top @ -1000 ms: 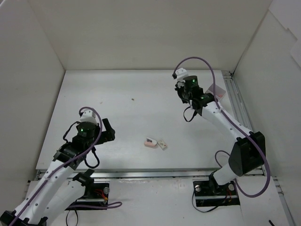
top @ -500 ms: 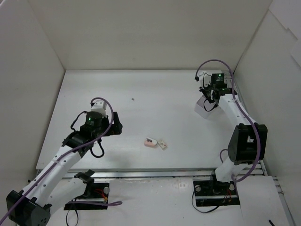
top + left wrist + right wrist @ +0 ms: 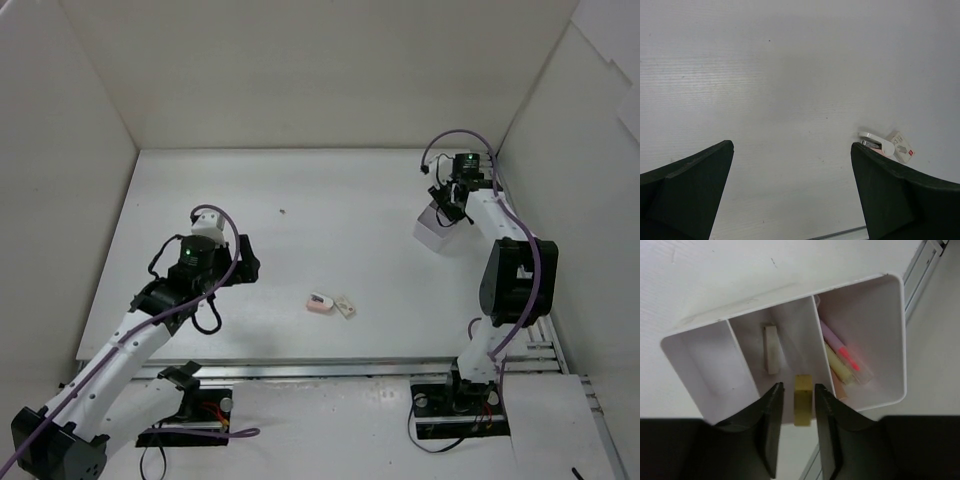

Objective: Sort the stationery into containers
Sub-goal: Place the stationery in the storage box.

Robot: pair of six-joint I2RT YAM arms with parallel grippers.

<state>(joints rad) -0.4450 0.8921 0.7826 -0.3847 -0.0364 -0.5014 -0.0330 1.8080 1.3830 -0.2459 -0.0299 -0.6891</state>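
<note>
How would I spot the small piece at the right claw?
Look to the table's right side, where a white divided box sits beneath the right gripper. Between that gripper's dark fingers, over the middle compartment, is a small tan block. It is yellower than the cream block lying in the compartment.

eraser (image 3: 320, 301) (image 3: 346, 306) (image 3: 771, 348) (image 3: 802, 399) 2 | pen (image 3: 835, 365) 3 visible | box (image 3: 880, 305) 1 | compartment (image 3: 700, 360) 3 | hand (image 3: 791, 146) (image 3: 797, 387) 2

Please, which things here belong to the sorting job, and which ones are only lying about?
Part of the job:
- white container
- tan block, held in the right gripper
- cream block and pens, already inside
- white-pink stapler and labelled packet, not yet sorted

Only lying about:
- dark speck
- metal rail
</note>
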